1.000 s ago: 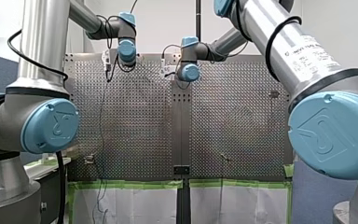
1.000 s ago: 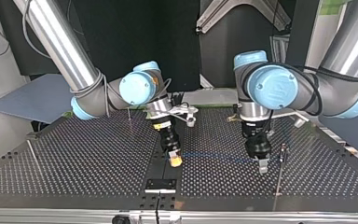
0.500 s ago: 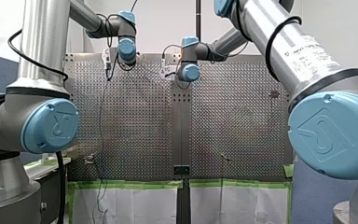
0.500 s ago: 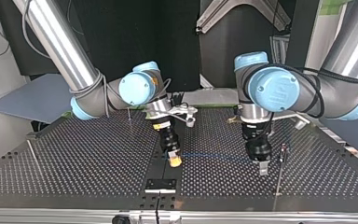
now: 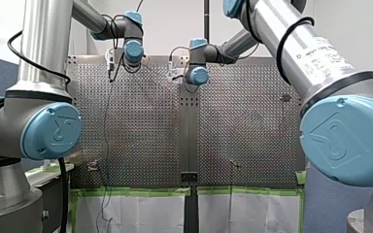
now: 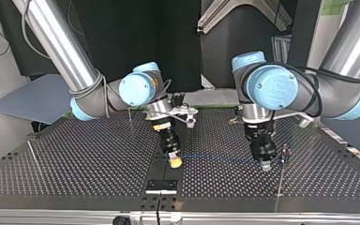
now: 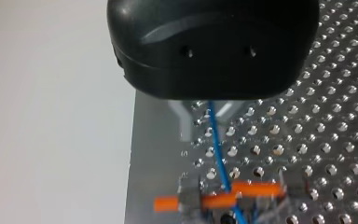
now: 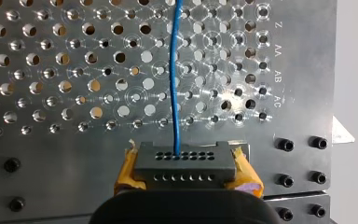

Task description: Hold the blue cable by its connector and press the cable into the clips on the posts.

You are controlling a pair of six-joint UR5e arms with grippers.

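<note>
Blue cable [image 6: 218,157]: one, drawn straight and level just above the surface [image 6: 89,159], between the two end effectors near the middle of the top view; it runs on to the clip on the right post. Surface: one, perforated metal in two panels with a seam down the middle. Arms: two; my right arm [image 6: 65,51] enters at the top view's left, my left arm [image 6: 342,61] at its right, and in the front view their near elbows cover both sides of the surface. Grey panel [image 6: 33,98]: one, off the surface at the top view's left. End effectors: two. My right end effector [image 6: 175,161] is closed on the connector [image 8: 184,161], a yellow pad [image 8: 244,176] against each end of it, the blue cable leaving one hole in its face. My left end effector [image 6: 265,165], black, has its metal fingers pinched on the cable, well along from the connector. Posts: three, slim and upright: left post [image 6: 33,157] near the top view's left edge, rear post [image 6: 130,115] behind my right arm's wrist, right post [image 6: 280,176] just beside my left end effector, on the side away from the connector, with a dark clip [image 6: 285,150] at its top. Black plate [image 6: 161,186]: one, on the seam at the near edge, ahead of my right end effector.
</note>
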